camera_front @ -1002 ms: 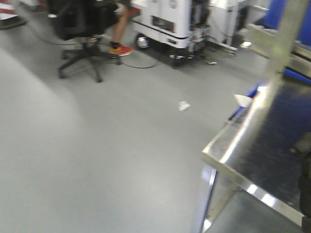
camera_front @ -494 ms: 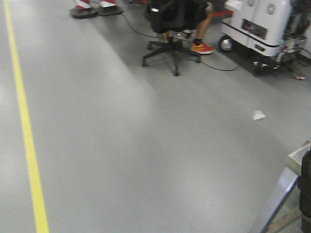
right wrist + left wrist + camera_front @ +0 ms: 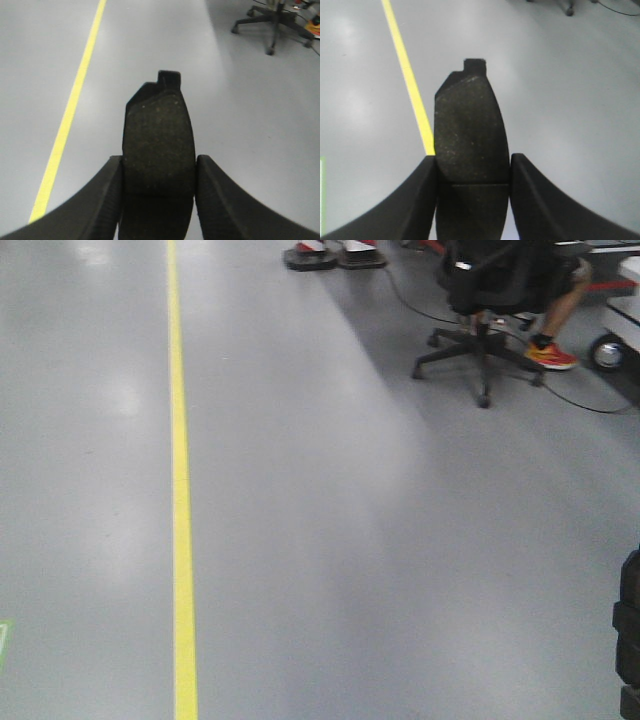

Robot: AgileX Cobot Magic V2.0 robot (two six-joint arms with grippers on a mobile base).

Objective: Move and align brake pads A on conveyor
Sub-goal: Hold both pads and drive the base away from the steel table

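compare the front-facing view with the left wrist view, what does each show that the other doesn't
Only the front-facing view shows a seated person's leg with an orange shoe. Only the left wrist view shows a brake pad clamped between the left gripper's fingers. Both show the grey floor, the yellow line and the office chair, though the wrist view catches just one caster of it at its top edge.
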